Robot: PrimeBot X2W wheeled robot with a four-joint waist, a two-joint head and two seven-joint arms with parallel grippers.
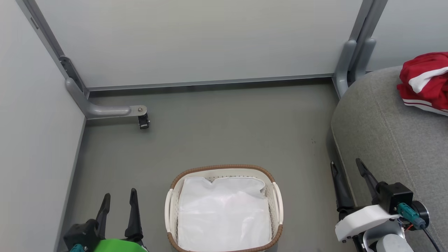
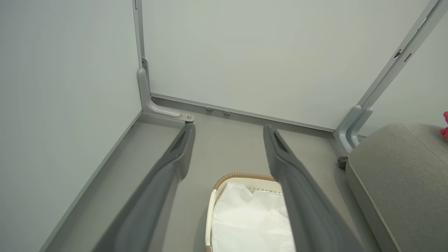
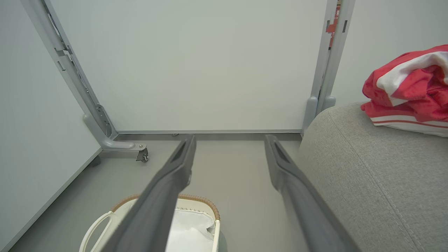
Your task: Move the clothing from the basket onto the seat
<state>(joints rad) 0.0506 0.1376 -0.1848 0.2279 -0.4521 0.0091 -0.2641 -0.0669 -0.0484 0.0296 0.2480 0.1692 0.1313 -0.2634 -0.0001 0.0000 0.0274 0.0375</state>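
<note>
My left tool [image 1: 119,194] and right tool [image 1: 345,163] both hang released and empty. The bright red, white-striped sports clothing [image 1: 425,82] lies bunched on the large grey fabric seat [image 1: 385,140], far and right of my right tool, the nearer one. The oval white perforated basket [image 1: 224,167] between them holds just its white sheet [image 1: 224,210].

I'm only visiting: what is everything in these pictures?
Clothing: one heap, red and white, on the seat.
Seat: one, grey, right.
Basket: one, white, brown rim, on floor, centre.
Sheet: one, white, inside the basket.
Wall panels: three, pale grey, around the floor.
Caster foot: one, grey, back left.
Left gripper: one, dark, open, lower left.
Right gripper: one, dark, open, lower right, by the seat.
</note>
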